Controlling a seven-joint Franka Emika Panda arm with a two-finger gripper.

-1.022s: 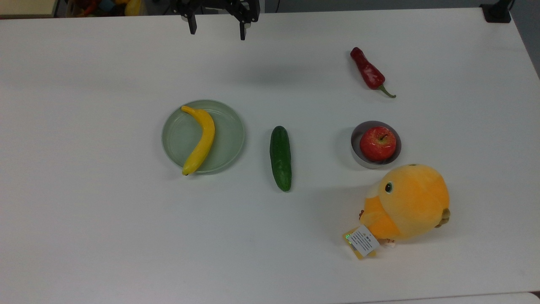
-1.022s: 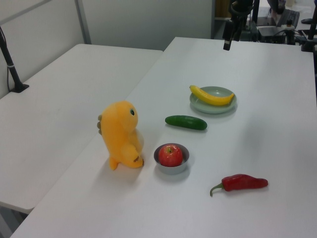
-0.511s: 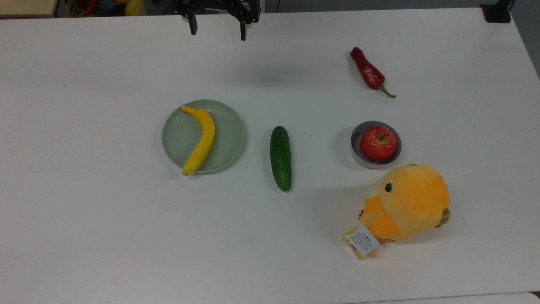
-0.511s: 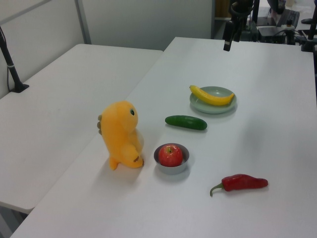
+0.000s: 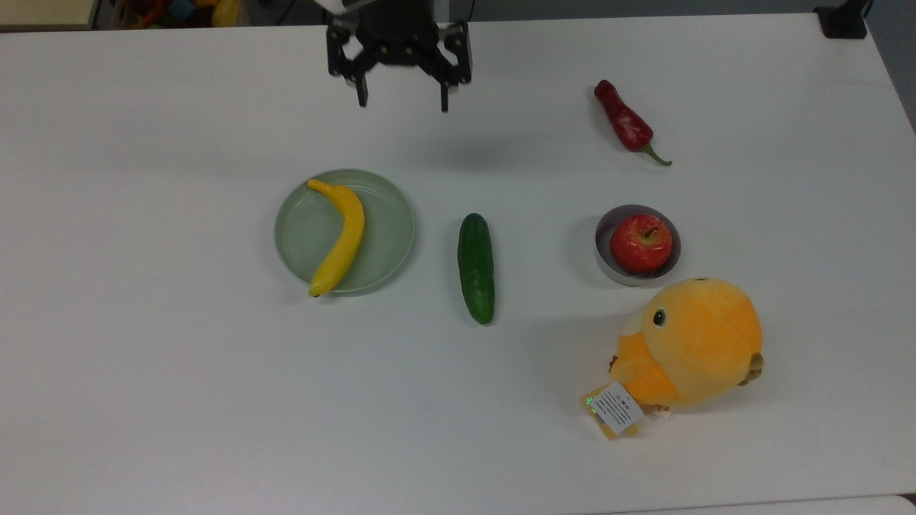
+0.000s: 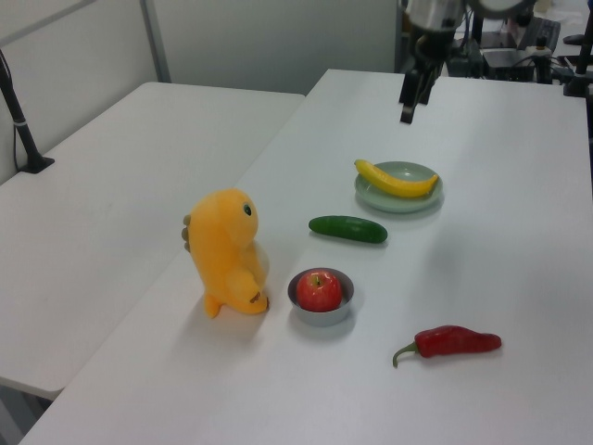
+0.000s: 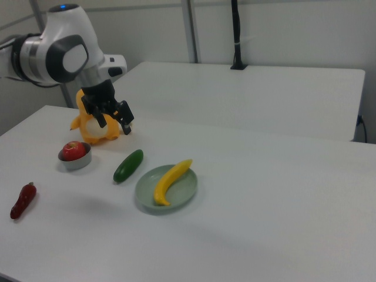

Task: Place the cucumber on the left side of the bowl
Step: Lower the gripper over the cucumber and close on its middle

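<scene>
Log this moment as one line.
open two-finger gripper: raised, empty | dark green cucumber: on table | small grey bowl: holds apple

This is looking like a robotics lab or test room. A white robot arm (image 7: 59, 50) is reaching over a plain white worktop (image 5: 143, 393), a second white table (image 6: 111, 176) is standing beside it, bare partition walls (image 7: 282, 29) are closing the space in, and a black camera post (image 7: 237, 35) is rising from the far table.

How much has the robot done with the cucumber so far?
Nothing looks finished yet. The cucumber lies on the table between the plate and the bowl, untouched. The claw hangs open and empty in the air above the table. Left to do: reach down, grab the cucumber, place it beside the bowl.
</scene>
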